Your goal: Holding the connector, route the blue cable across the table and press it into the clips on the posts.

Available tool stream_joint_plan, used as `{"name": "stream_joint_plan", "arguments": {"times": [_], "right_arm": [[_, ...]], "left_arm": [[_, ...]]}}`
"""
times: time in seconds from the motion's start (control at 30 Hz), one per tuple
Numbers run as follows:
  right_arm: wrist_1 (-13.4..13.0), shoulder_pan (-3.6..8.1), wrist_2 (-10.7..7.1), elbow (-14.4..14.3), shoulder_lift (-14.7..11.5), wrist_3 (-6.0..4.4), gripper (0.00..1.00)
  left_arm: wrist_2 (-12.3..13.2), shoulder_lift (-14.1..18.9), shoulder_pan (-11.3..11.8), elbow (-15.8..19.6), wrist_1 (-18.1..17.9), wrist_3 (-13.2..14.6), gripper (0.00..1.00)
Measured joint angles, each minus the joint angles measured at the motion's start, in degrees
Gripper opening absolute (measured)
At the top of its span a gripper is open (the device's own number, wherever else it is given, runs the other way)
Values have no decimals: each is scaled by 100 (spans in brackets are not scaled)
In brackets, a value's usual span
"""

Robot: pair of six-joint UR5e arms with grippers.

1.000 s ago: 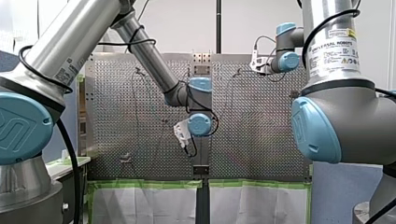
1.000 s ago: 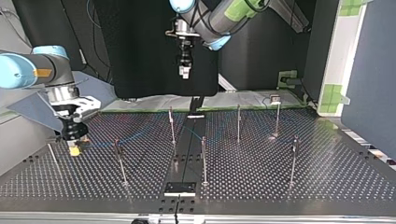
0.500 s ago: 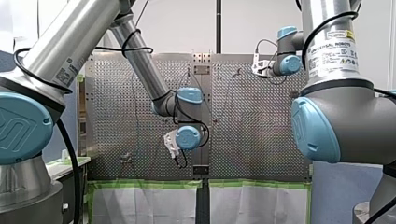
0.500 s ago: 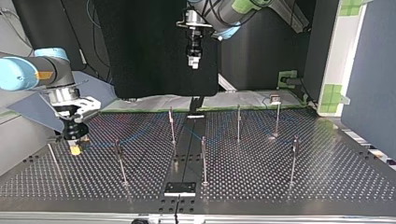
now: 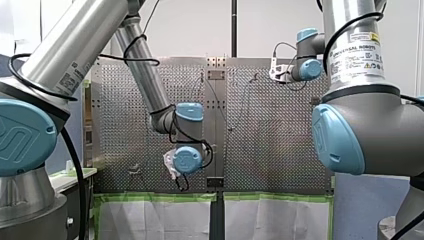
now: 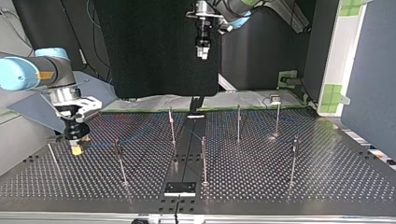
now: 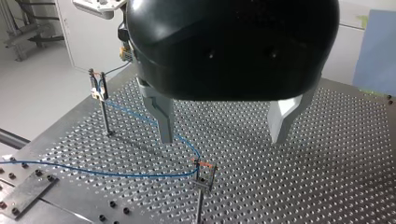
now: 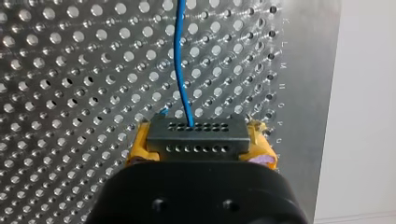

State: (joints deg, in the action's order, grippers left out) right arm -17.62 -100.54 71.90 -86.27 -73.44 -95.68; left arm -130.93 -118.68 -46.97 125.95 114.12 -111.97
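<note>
While the robot's right arm [image 6: 28,74] sits low at the top view's left, its jaws are clenched on the connector [image 8: 196,137]. The right wrist view shows it plainly: a dark block with 2 rows of small holes, pinched between the yellow pads [image 8: 140,147] on either side. Out of the block comes the blue cable [image 8: 180,60], running straight ahead of the jaws over the perforated worktop [image 8: 70,70].

Across in the top view, that connector hangs just above the worktop near its left edge, and slim posts [image 6: 203,158] stand spread over the plate.

Now the left arm [image 6: 229,9]: it comes in at the top edge, right of the other arm, with its jaws pointing down and well above the worktop. In the left wrist view the 2 metal fingers [image 7: 166,116] stand wide apart, released, with nothing between them.

Under those fingers the blue cable comes in past a dark plate [image 7: 23,186] bolted to the worktop. It bends at the clip [image 7: 204,168] on the nearer post [image 7: 198,205], then slants away to the clip on the farther post [image 7: 106,121].

From the front view, the left arm's blue-capped wrist [image 5: 187,159] hangs just left of the worktop's middle seam and hides its own jaws.
</note>
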Motion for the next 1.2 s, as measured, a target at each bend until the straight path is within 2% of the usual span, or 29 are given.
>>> {"name": "stream_joint_plan", "arguments": {"times": [0.3, 0.5, 1.2], "right_arm": [[36, -52, -1, -1, 2, -45, 0], [39, -73, 7, -1, 6, -50, 0], [39, -76, 9, -1, 8, -49, 0]], "left_arm": [[2, 0, -1, 464, -435, 0, 98], [2, 0, 0, 781, -507, 0, 98], [2, 0, 1, 849, -513, 0, 98]]}}
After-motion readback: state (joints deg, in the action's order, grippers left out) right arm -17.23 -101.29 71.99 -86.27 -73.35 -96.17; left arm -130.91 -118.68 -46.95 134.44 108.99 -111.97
